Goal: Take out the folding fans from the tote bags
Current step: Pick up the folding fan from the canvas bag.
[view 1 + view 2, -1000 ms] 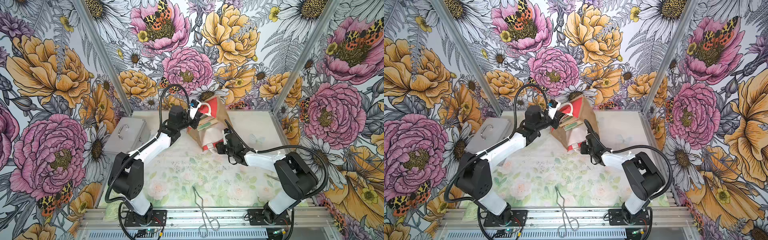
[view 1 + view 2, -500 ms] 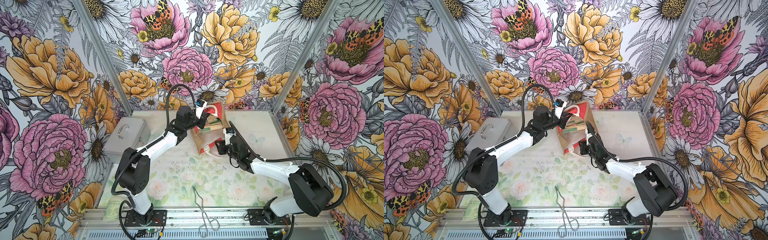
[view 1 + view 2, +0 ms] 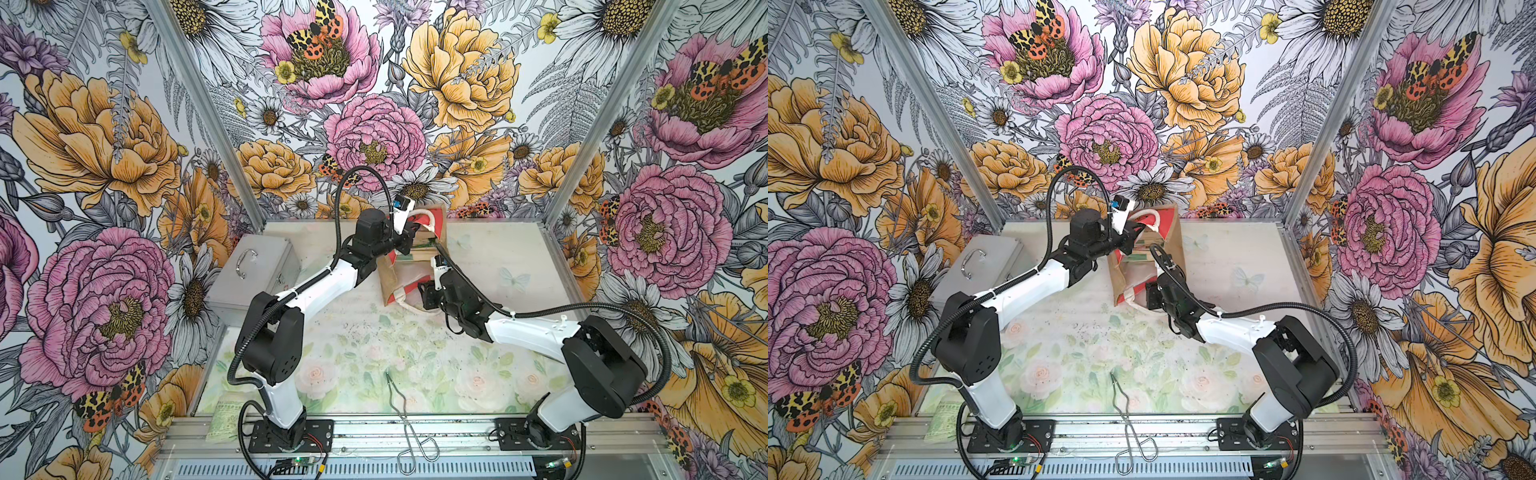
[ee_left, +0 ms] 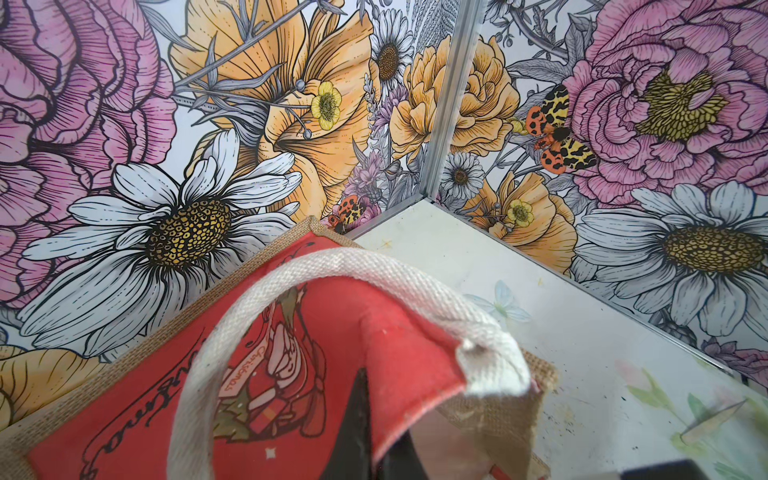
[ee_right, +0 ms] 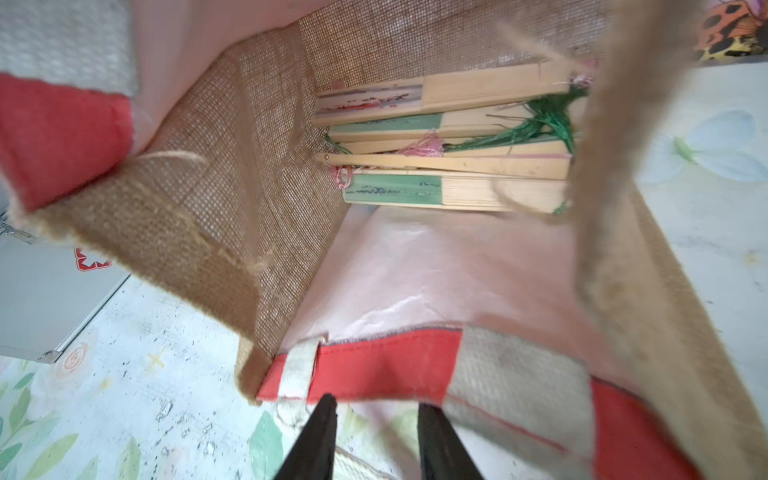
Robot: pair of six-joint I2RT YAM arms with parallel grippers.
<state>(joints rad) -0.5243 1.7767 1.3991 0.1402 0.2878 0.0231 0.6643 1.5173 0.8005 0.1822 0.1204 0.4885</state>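
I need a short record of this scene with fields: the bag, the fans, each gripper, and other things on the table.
tote bag: tipped over, mouth toward the right gripper
folding fans: several, closed, stacked at the bag's bottom, none out yet
left gripper: shut on the bag's upper red panel, beside the white handle
right gripper: at the mouth's lower rim, fingers apart, holding nothing
other things: grey metal case, metal tongs

Floral-print walls [image 3: 374, 124], aluminium corner posts [image 3: 210, 116], pale rose-patterned tabletop [image 3: 353, 332].

Folding fans [image 5: 449, 141] lie stacked inside the tote bag [image 5: 249, 174] (fingers [image 5: 318, 436] parted outside).
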